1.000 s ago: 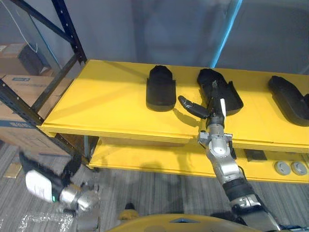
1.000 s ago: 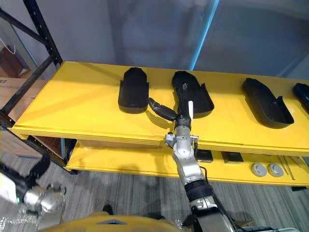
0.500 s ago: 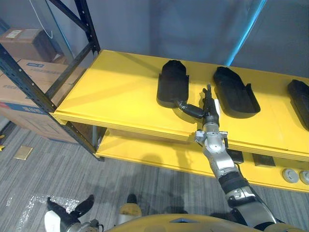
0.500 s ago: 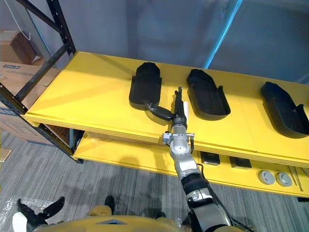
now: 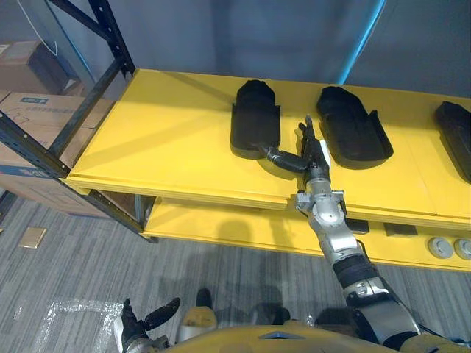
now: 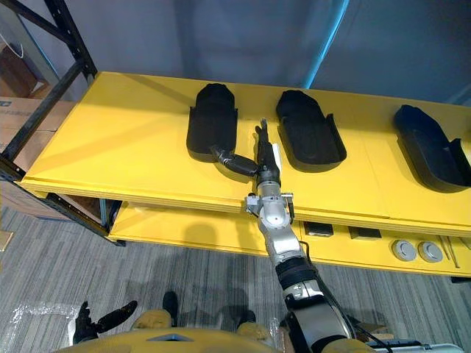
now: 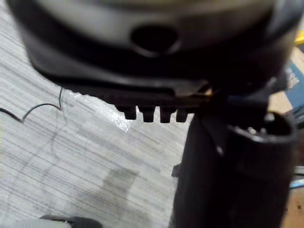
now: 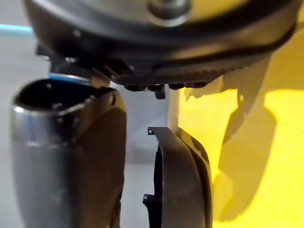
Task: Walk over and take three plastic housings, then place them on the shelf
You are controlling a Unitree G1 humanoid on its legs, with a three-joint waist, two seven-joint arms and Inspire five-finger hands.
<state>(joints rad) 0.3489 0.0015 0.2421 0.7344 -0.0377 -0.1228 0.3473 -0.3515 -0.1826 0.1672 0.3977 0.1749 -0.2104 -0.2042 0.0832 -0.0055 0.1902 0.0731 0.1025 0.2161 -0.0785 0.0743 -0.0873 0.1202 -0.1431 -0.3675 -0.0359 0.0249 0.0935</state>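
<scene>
As three plastic housings (image 5: 255,118) are shelved, placing is judged done.
Nothing is held by the open right hand (image 5: 312,158) or left hand (image 5: 141,327).

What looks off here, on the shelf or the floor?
The shelf looks fine: left housing, middle housing and right housing lie flat and apart, none tipped. One stray: wrinkled clear plastic film on the floor at the robot's left.

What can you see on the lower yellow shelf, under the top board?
Near its front edge at the right lie two dark flat pieces and two grey round discs. The top board covers everything further back, so the rest cannot be seen.
</scene>
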